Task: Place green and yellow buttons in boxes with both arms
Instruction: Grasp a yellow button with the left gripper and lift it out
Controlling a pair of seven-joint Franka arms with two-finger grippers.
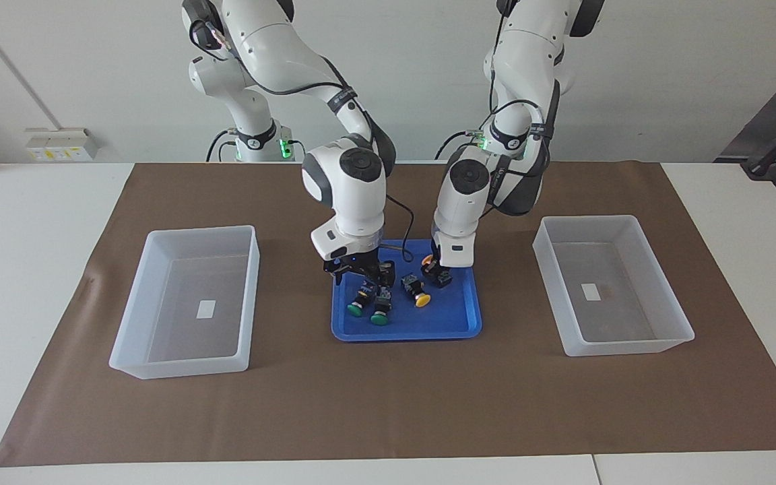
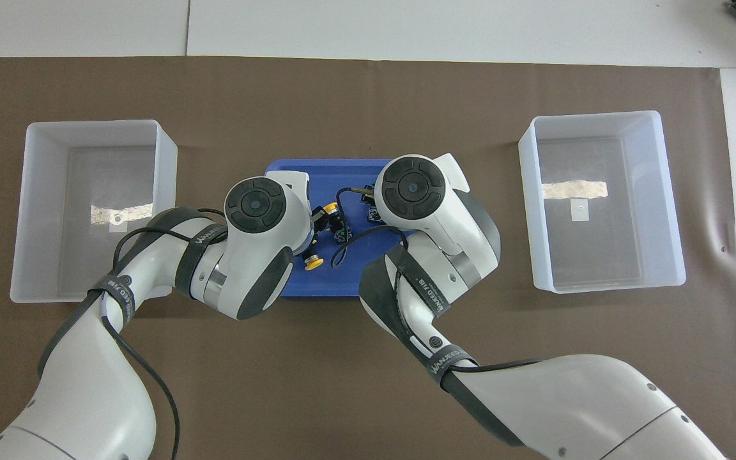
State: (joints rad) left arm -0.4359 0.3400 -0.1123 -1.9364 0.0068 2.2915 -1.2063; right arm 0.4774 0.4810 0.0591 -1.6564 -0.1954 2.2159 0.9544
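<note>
Left claw [image 1: 438, 271] clamped on yellow button [image 1: 430, 259] in tray [image 1: 459, 328], right claw [image 1: 361, 273] wide — over green buttons [image 1: 368, 311]

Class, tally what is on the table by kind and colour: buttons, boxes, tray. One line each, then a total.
Green buttons: 2
Yellow buttons: 2
White boxes: 2
Blue tray: 1
Total: 7

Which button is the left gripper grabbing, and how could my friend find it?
Look at the blue tray in the middle of the table, between the two white bins. The left gripper is shut on a yellow button at the tray's edge nearest the robots. The other yellow button lies free, farther from the robots, beside two green ones.
</note>
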